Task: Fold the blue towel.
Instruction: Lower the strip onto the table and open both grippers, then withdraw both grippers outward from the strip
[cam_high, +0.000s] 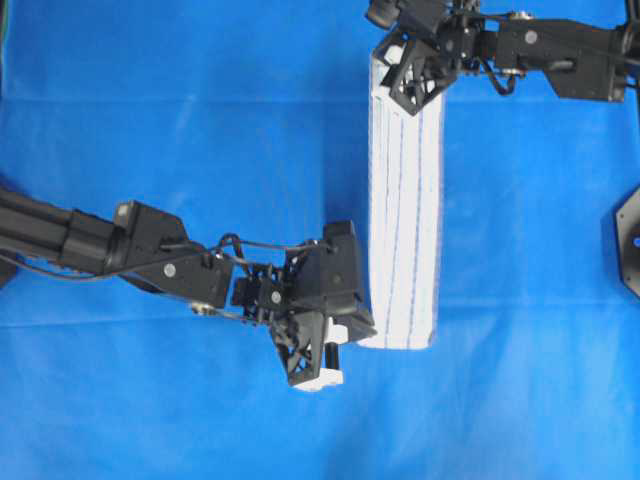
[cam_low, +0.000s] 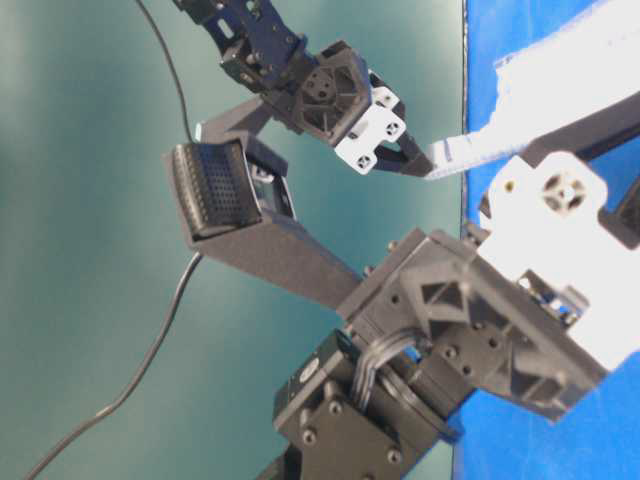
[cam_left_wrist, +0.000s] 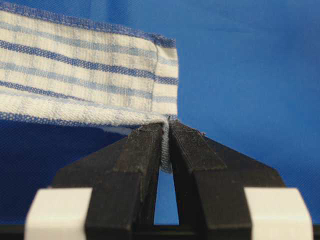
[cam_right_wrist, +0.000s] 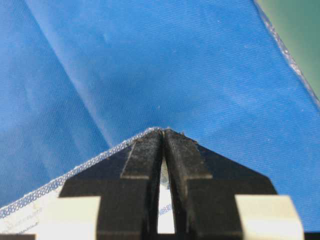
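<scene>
The left gripper (cam_left_wrist: 167, 131) is pinched shut on a corner of the blue towel (cam_high: 405, 200), the striped cloth running off to the left of its black fingers (cam_left_wrist: 137, 165) in the left wrist view. The right gripper (cam_right_wrist: 163, 132) is likewise clamped on towel fabric, a hemmed edge trailing from its tips toward the lower left in its own camera. From overhead, the towel lies as a long narrow folded strip running from the far edge of the table toward the near side, right of centre, with the right gripper (cam_high: 405, 75) at its far end and the left gripper (cam_high: 318, 350) at its near left corner. The long right edge of the strip is straight. To both sides of it the plain blue sheet (cam_high: 150, 120) covering the table lies broad and open, lightly creased. Beyond the sheet's edge, the table-level view shows a dull green backdrop (cam_low: 80, 250).
</scene>
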